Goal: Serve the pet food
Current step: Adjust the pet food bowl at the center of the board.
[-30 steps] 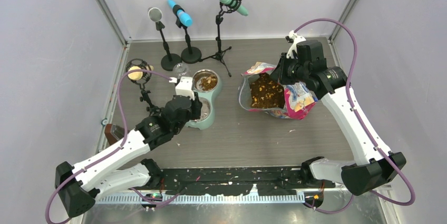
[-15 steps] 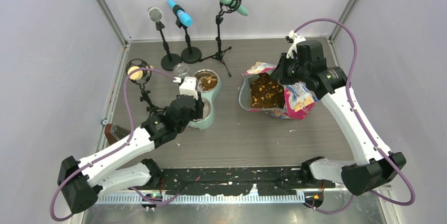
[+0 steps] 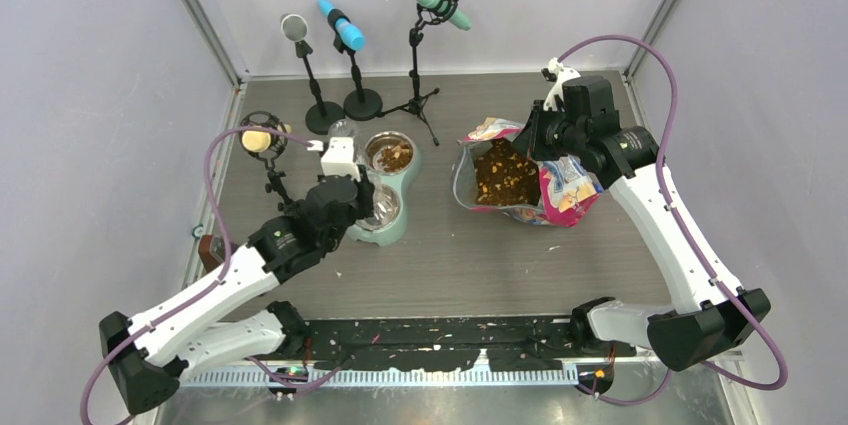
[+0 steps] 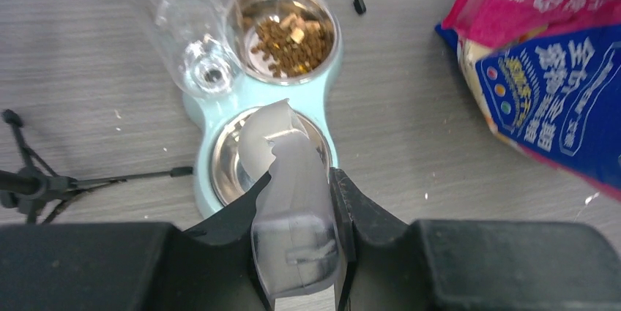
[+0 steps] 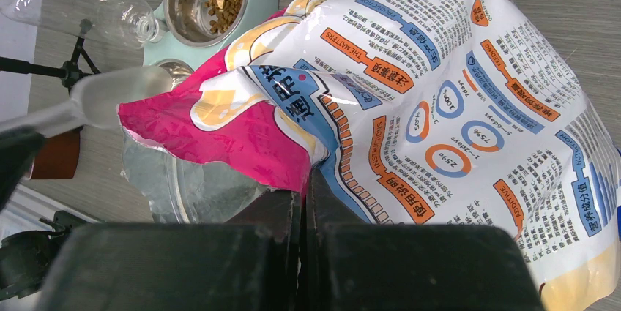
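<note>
- Since the earlier view, the left gripper (image 4: 299, 183) has drawn back from over the feeder (image 4: 253, 96) toward its left side, so we see more of the near bowl (image 4: 228, 172). The right arm has not shifted.
- Some pet food (image 4: 290, 36) already lies in the feeder's far bowl (image 4: 245, 4), a modest heap that does not fill it.
- The near bowl looks bare steel, so we judge the job to be about half done. Filling that second bowl may be what is left.
- Much more kibble sits in the open bag (image 3: 565, 190), well to the right of the feeder.
- The left gripper is closed part-way around the handle of the clear scoop (image 4: 282, 143). Its jaws press both sides of the handle.
- The cup of the scoop hangs just above the near bowl and appears empty to us.
- The right gripper (image 5: 302, 183) is pinched tight on the bag's torn rim, on the side away from the feeder, and holds the mouth open.
</note>
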Motion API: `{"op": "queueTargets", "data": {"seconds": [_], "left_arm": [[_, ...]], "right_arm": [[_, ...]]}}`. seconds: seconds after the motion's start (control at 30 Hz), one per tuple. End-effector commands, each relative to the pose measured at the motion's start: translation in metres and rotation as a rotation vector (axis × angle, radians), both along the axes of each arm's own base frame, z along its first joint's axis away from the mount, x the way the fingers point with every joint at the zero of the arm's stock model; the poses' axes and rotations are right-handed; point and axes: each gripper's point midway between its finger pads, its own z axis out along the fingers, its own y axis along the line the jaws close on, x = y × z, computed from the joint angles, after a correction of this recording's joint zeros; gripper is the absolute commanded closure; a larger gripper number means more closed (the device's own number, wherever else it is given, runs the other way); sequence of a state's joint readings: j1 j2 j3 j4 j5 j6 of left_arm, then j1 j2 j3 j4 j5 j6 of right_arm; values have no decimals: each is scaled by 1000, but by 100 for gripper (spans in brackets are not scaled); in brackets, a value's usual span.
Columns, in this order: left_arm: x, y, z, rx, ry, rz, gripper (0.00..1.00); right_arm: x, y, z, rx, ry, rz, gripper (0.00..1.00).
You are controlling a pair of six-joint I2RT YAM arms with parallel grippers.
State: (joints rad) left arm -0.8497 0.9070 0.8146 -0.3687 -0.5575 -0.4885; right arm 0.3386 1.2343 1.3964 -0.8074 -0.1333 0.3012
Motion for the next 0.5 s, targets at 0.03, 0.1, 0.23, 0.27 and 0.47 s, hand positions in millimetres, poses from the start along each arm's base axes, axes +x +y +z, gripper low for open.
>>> {"op": "queueTargets", "data": {"seconds": [0.03, 0.1, 0.23, 0.27, 0.47], "left_arm": [[4, 37, 42, -3, -105, 165, 100], [1, 55, 37, 14, -100, 248, 100], [-9, 88, 21, 38, -73, 410, 100], [-10, 92, 18, 40, -69, 437, 100], [-5, 100, 5, 18, -100, 533, 100]], "right_arm": [[2, 7, 43, 76, -148, 24, 95], [2, 7, 44, 76, -151, 25, 95], [2, 8, 44, 80, -152, 26, 95], [2, 8, 44, 80, -152, 26, 95], [3, 9, 45, 82, -150, 28, 95]]}}
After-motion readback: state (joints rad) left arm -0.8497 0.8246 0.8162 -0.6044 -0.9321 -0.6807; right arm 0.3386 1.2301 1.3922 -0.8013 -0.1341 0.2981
